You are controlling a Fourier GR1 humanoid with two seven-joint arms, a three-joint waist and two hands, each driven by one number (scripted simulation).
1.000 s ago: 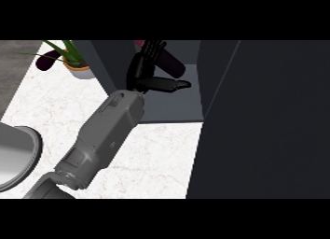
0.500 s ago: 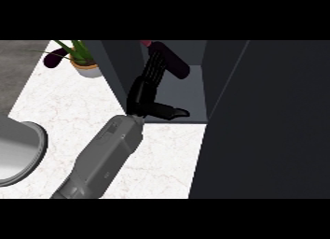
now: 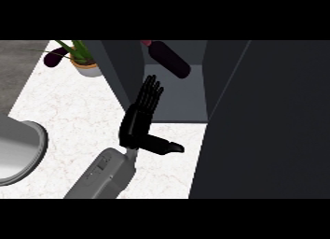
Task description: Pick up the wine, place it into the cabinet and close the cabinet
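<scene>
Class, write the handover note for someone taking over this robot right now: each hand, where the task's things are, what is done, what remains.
Left hand: open, fingers straight, holding nothing, in front of the open cabinet.
Right hand: not in view.
Wine: lying inside the cabinet, near the back.
Door: open, at the right of the view.
Done: the wine is in the cabinet.
Left: close the door.

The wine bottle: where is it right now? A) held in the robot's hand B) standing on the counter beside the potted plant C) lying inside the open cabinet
C: the wine bottle lies inside the cabinet, while the hand below it has straight fingers and holds nothing.
</scene>
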